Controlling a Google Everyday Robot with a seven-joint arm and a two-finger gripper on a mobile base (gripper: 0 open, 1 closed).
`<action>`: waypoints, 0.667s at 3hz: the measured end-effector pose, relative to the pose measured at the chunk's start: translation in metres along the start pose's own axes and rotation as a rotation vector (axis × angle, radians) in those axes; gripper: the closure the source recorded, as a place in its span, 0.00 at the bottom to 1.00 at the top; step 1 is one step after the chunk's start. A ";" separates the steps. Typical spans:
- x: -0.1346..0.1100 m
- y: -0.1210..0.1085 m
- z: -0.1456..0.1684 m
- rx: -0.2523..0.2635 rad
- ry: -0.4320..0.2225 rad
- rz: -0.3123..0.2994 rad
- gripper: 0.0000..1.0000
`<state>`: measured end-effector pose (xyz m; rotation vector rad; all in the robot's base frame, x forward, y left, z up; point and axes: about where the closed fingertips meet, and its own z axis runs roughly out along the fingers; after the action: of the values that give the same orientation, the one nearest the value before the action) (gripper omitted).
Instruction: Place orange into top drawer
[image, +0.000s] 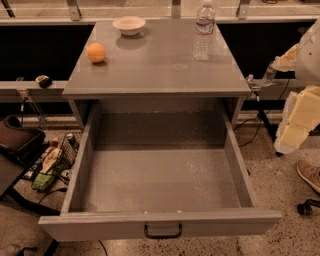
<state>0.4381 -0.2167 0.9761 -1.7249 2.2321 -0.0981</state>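
Orange (96, 52) sits on the grey cabinet top (160, 67), near its left edge, well apart from the gripper (295, 125) and higher in the camera view. The gripper hangs at the right edge of the view, beside the cabinet's right side and clear of it, touching nothing on show; it is spread fully open. Between gripper and orange stands a clear water bottle (204, 32), upright on the top's right rear part. A white bowl (129, 25) rests at the rear, just beyond the orange. The top drawer (160, 222) is pulled fully out, below and left of the gripper, its black handle (163, 231) facing the camera.
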 end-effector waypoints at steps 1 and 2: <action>0.000 0.000 0.000 0.000 0.000 0.000 0.00; -0.005 -0.008 0.005 0.023 -0.033 -0.015 0.00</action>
<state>0.4482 -0.2129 0.9744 -1.7187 2.1869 -0.0971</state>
